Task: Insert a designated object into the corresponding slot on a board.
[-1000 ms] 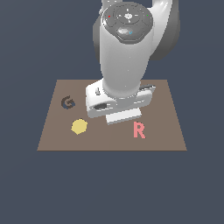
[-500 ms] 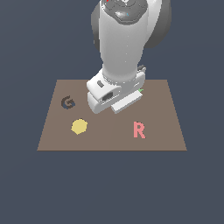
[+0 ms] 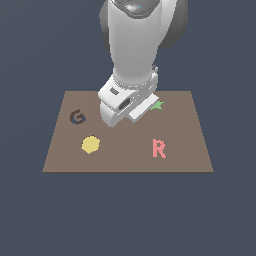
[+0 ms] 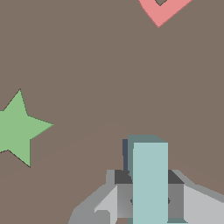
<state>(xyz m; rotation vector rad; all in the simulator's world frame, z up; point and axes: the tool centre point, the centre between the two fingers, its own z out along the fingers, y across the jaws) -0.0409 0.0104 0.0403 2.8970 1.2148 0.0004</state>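
Teal L-piece (image 4: 149, 183), flat and pale blue, sits clamped in the claw (image 4: 149, 197).

Plain dark slate-blue backdrop (image 3: 30, 215) on every side, flat and featureless, with no seam between wall and floor. Same even tone well beyond the gripper in all directions. Soft, diffuse light from above; no hard shadows anywhere on the surround.
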